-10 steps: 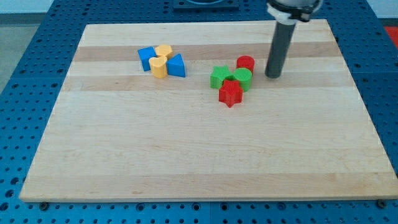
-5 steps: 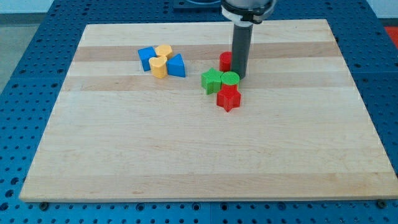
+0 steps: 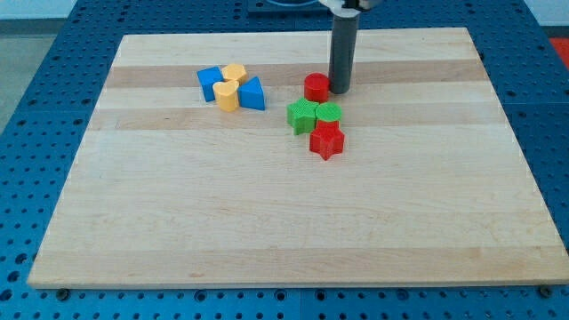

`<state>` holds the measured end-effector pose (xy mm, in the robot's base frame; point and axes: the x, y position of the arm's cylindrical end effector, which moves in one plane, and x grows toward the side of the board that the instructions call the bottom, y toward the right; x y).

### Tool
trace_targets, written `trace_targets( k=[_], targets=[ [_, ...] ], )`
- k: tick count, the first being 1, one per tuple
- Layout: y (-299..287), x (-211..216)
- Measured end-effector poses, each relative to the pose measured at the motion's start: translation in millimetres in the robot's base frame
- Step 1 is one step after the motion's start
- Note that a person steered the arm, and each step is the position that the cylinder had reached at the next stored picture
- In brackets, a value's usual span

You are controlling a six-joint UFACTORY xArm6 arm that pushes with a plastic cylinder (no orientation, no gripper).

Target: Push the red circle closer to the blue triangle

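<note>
Resting on the wooden surface, the red circle sits at 3 o'clock from the blue triangle, apart. Tool: a plain rod, grasping nothing; my tip touches the circle's 3 o'clock side.

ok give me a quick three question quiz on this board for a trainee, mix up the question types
1. True or false: my tip sits at the view's right of the red circle block.
2. Which block lies nearest the red circle block? A) blue triangle block B) green round block C) red star block
3. Fill in: to reach the blue triangle block, the red circle block must travel toward the view's ____.

Key: 1 true; 2 B; 3 left
</note>
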<state>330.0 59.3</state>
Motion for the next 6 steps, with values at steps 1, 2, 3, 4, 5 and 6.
trace_targets(
  k=[1,2,3,4,5,6],
  targets=[
    [-12.5,0.3],
    [-25.8,0.3],
    [-39.4,0.3],
    [-59.7,0.3],
    [-67.2,0.3],
    [-13.4,5.3]
  ],
)
